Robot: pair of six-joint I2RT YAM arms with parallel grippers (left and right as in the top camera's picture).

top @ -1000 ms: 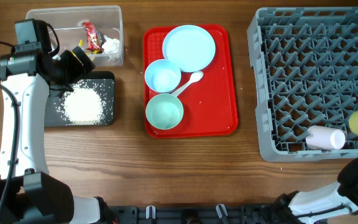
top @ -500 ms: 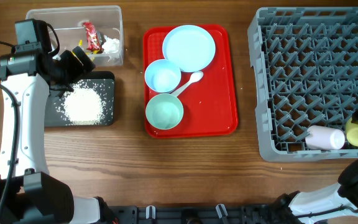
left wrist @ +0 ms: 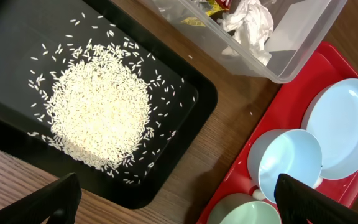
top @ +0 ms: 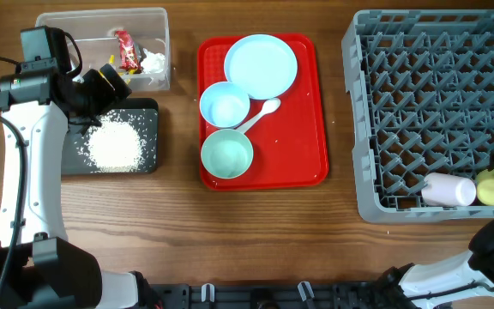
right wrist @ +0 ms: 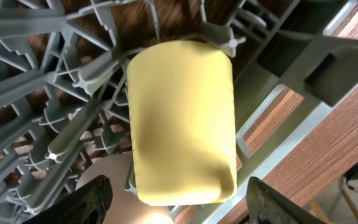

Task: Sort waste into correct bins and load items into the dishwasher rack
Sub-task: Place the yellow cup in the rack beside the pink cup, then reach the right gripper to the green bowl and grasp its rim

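Note:
My left gripper is open and empty, hovering over the black tray. The rice heap lies in the black tray. The clear tub holds a red wrapper and the tissue. My right gripper is open around the yellow cup. That cup lies in the rack beside the white cup.
The red serving tray holds the blue plate, blue bowl, green bowl and white spoon. Bare wooden table lies between the tray and the rack.
The yellow cup has come down into the rack's front right corner next to the white cup, and my right gripper has let go of it. The left arm has not moved.

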